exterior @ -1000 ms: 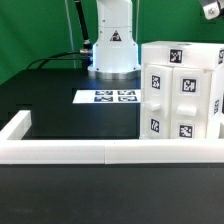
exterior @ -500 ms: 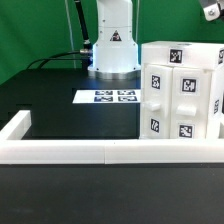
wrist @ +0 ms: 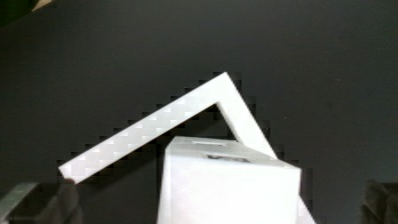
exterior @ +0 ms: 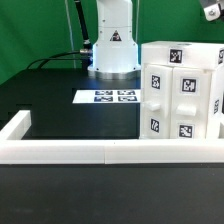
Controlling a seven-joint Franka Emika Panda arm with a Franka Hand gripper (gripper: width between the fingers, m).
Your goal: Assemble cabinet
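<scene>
Two dark fingertips (wrist: 39,196) of your end effector (wrist: 210,200) sit spread wide, nothing gripped, straddling a white block below. Your cabinet (exterior: 182,92), one big white block with tag markers, sits on the black bench (exterior: 70,115) against the border wall (exterior: 100,150), marker board (exterior: 107,97) beside it.

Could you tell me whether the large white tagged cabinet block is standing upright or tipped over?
Upright: the large white plastic cabinet block rests flat on the black table, with vertical sides and a level top, against the white border wall.
</scene>
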